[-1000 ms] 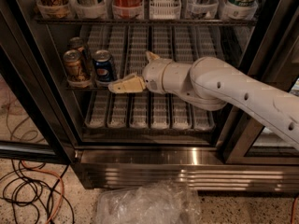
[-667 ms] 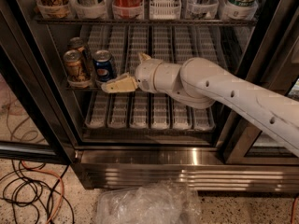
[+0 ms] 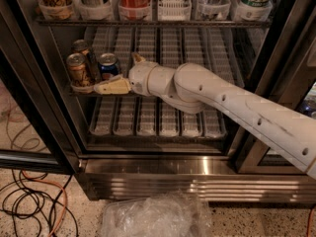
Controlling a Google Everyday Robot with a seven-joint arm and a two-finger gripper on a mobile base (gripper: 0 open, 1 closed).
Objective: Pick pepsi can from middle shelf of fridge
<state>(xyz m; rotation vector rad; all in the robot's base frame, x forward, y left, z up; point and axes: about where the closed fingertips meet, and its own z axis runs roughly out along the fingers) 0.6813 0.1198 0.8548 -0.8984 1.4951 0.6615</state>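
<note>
The pepsi can [image 3: 107,65] is dark blue with a silver top and stands upright at the left of the middle shelf [image 3: 163,118], on its white slotted lane trays inside the fridge [image 3: 197,173]. My gripper [image 3: 115,73] reaches in from the right on a white arm and is open. One tan finger [image 3: 111,87] lies low in front of the can. The other finger [image 3: 137,58] sticks up just right of the can. The can's lower part is hidden behind the front finger.
Two brown-gold cans [image 3: 78,69] stand just left of the pepsi can. The upper shelf [image 3: 148,21] holds several bottles and cans. A dark door frame [image 3: 276,78] is at the right. A crumpled plastic bag [image 3: 153,215] and cables [image 3: 29,201] lie on the floor.
My gripper has moved left along the middle shelf and now reaches the pepsi can. The cans have not moved.
</note>
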